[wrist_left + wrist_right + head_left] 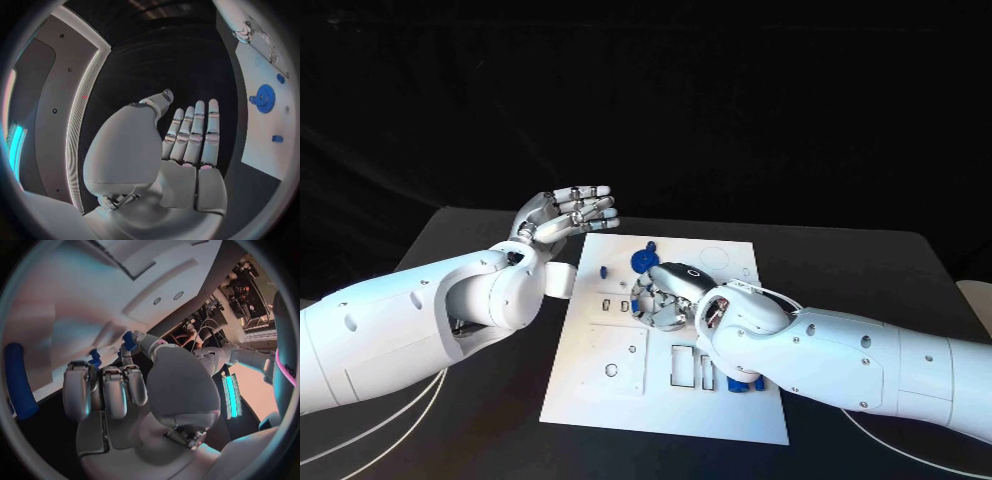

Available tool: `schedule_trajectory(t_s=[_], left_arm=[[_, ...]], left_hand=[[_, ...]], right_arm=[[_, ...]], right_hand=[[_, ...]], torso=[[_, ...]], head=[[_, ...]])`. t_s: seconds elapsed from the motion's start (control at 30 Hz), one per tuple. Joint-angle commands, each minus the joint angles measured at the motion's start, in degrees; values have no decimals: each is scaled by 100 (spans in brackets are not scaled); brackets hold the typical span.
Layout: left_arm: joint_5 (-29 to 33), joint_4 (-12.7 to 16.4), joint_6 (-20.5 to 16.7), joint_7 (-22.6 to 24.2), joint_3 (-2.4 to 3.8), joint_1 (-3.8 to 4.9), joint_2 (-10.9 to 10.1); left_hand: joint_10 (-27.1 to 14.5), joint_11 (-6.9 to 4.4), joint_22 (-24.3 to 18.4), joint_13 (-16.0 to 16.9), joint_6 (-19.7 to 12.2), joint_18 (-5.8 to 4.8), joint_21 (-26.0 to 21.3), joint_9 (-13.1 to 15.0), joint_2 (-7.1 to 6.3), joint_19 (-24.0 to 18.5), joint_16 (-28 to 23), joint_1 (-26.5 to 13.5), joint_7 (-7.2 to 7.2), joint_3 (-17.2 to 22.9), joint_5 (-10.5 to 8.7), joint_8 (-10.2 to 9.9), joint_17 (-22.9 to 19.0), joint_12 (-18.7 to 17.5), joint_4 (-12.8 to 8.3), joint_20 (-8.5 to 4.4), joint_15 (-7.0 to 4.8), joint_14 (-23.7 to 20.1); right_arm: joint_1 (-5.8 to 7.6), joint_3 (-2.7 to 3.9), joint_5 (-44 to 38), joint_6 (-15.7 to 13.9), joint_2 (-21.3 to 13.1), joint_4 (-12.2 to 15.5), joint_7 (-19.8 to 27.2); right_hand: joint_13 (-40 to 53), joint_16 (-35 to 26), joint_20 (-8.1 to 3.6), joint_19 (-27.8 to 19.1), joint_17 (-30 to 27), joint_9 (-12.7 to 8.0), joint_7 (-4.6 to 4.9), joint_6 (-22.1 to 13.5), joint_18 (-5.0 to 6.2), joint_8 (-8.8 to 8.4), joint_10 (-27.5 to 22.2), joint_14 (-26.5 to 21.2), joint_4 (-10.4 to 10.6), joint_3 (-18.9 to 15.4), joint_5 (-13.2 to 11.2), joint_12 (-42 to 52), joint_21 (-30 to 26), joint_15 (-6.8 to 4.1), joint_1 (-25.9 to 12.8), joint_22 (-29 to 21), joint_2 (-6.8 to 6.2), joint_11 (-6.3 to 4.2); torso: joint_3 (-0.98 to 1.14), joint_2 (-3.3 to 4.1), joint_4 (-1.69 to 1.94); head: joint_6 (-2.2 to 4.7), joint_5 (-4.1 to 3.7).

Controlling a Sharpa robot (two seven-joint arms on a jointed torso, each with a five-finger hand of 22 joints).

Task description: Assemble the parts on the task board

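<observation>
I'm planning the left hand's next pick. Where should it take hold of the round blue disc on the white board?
Pinch its rim from above, likely from the far-left: the round blue disc lies flat on the white board, and the right hand crowds its near side.

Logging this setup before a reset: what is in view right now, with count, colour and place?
table: one, black, under everything.
task board: one, white, mid-table.
round part: one, blue, far end of the board.
small part: one, blue, on the board left of the round part.
long parts: two, blue, at the board's edge by the right hand.
left hand: silver, raised off the board's far left corner, fingers straight, holding nothing.
right hand: silver, over the board's middle; grip unclear.
</observation>
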Motion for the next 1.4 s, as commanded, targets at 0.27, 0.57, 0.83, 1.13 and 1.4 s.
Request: schedule_trajectory(t_s=[0.27, 0.57, 0.83, 1.13, 1.4], left_arm=[[18, 25, 120, 20, 4, 2, -1], [18, 25, 125, 13, 4, 3, -4], [18, 30, 126, 10, 4, 3, -9], [17, 30, 133, 6, 4, 3, -6], [17, 28, 137, 1, 4, 3, -6]], left_hand=[[21, 15, -6, -1, -12, 73, 16, -8, 6, 35, -20, -71, 250, 11, -16, -28, 7, -36, -32, -11, 5, 15], [31, 12, -12, 0, -6, 73, 14, -7, 11, 38, -27, -88, 247, 15, -16, -29, 10, -42, -43, -12, 4, 19], [31, 12, -12, 0, -6, 73, 14, -7, 11, 38, -27, -88, 247, 15, -16, -29, 10, -42, -43, -12, 4, 19], [31, 12, -12, 0, -6, 73, 14, -7, 11, 38, -27, -88, 247, 15, -16, -29, 10, -42, -43, -12, 4, 19], [31, 12, -12, 0, -6, 73, 14, -7, 11, 38, -27, -88, 247, 15, -16, -29, 10, -42, -43, -12, 4, 19]], right_arm=[[-17, -1, -335, -15, 69, -112, -107], [-23, -5, -384, -43, 151, -207, -92], [-27, -8, -386, -28, 199, -285, -88], [-36, -15, -367, 23, 245, -371, -69], [-41, -21, -348, 97, 248, -367, -64]], right_hand=[[707, 15, -32, -7, 1220, 216, -91, 74, -55, 161, 13, 546, 12, 12, 20, -3, -36, -36, -70, 458, -16, -34], [695, 12, -31, -12, 1211, 216, -76, 30, -53, 151, 2, 544, 9, 8, -5, -16, -47, -30, -113, 452, -49, -23], [685, 10, -29, -15, 1203, 216, -71, 16, -52, 149, -7, 542, 10, 7, -26, -25, -52, -26, -130, 448, -59, -18], [674, 9, -24, -19, 1201, 211, -56, -23, -51, 135, -18, 542, 7, 2, -59, -36, -62, -17, -161, 443, -89, -7], [596, 5, 5, -32, 1190, 182, 4, -156, -47, 68, -91, 540, 7, -38, -126, -106, -89, 23, -262, 428, -211, 44]], torso=[[2, 3, -3], [4, 2, -4], [3, 2, -8], [7, 2, -5], [10, 3, -14]], head=[[-16, 19], [-17, 24], [-12, 19], [-17, 25], [-22, 28]])
